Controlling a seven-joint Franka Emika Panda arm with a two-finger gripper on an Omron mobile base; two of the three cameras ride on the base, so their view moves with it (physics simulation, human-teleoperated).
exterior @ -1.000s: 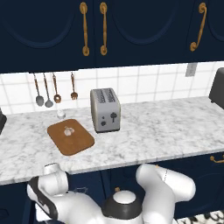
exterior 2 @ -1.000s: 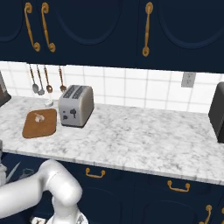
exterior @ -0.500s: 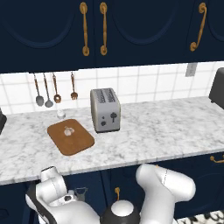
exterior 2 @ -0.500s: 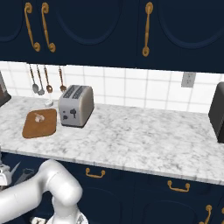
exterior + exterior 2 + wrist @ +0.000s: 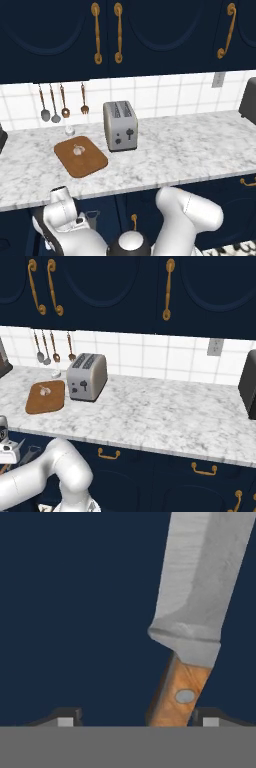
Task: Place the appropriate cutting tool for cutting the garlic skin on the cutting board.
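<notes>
While higher than before, gripper [image 5: 134, 722] astride knife [image 5: 200, 607]

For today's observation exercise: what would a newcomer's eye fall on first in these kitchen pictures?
In the hand view, the knife looms large, grey blade above a brown wooden handle that sits between the gripper tips. On the marble counter, the silver toaster stands beside a brown cutting board with the small garlic on it.

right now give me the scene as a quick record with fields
knife: steel blade and wooden handle close before the hand camera, handle between the end effector fingertips
end effector: low, below the counter edge, grip not confirmed
garlic: on the cutting board
cutting board: on the marble counter, left of the toaster
task: knife not yet on board
</notes>
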